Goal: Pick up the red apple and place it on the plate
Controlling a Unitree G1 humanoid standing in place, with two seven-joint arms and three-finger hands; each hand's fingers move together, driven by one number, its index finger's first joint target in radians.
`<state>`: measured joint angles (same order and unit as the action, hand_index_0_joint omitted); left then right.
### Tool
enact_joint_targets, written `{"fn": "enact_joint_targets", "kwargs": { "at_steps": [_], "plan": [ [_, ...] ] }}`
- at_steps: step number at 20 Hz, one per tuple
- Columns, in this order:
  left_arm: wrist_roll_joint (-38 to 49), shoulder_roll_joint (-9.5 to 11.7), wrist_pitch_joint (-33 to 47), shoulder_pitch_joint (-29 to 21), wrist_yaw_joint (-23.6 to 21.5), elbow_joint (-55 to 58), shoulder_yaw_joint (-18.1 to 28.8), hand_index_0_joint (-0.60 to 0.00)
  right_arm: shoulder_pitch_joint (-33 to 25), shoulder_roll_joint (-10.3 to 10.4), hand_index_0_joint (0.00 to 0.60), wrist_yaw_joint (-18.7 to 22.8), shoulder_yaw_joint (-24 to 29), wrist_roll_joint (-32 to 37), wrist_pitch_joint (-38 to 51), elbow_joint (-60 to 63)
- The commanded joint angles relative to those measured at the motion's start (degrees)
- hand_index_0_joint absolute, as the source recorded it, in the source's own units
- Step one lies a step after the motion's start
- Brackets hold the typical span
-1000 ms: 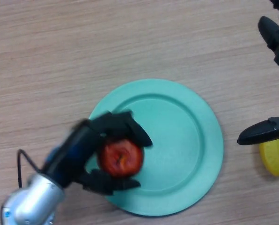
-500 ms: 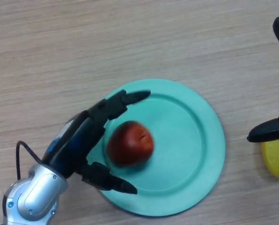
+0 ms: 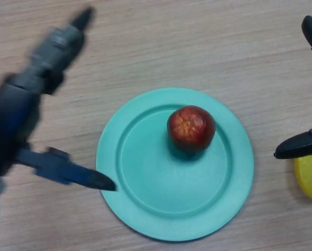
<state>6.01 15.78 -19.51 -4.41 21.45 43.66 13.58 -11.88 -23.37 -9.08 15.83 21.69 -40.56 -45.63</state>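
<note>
The red apple [image 3: 191, 127] rests on the teal plate [image 3: 145, 204], a little right of and above the plate's middle, with nothing touching it. My left hand [image 3: 20, 112] is raised at the left side of the view, open, its fingers spread straight; one finger points up-right and the thumb reaches toward the plate's left rim. It stands well apart from the apple. My right hand [image 3: 302, 144] shows at the right edge, open, with straight fingers, holding nothing.
A yellow fruit [image 3: 309, 175] lies on the wooden table [image 3: 161, 47] just right of the plate, under the right hand's lower finger.
My left hand let go of the apple, opened and pulled back up and to the left. The apple rolled right and up on the plate and now rests there alone.
</note>
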Motion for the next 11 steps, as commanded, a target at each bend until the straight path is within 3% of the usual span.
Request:
{"fn": "enact_joint_targets", "kwargs": {
  "at_steps": [1, 2, 4, 11],
  "plan": [
    [7.46, 4.3, -1.38, -2.37, -4.03, 4.82, 7.28, 0.0, -1.73, -1.51, 0.0, 0.21, 3.01, 1.44, 7.7, -3.22],
    [10.99, 5.88, -4.34, -2.62, -5.21, 5.95, 9.52, 0.0, -1.89, -1.62, 0.0, 0.34, 2.89, 1.7, 7.62, -3.6],
    [10.79, 6.68, -2.28, -1.04, -4.4, 6.31, 10.62, 0.0, -1.6, -1.34, 0.0, 0.51, 2.38, 1.76, 7.67, -4.14],
    [12.08, 7.05, -1.77, 0.03, -5.32, 6.65, 12.96, 0.0, -0.77, 0.1, 0.0, -0.16, 0.71, 1.0, 8.31, -3.36]
  ]
}}
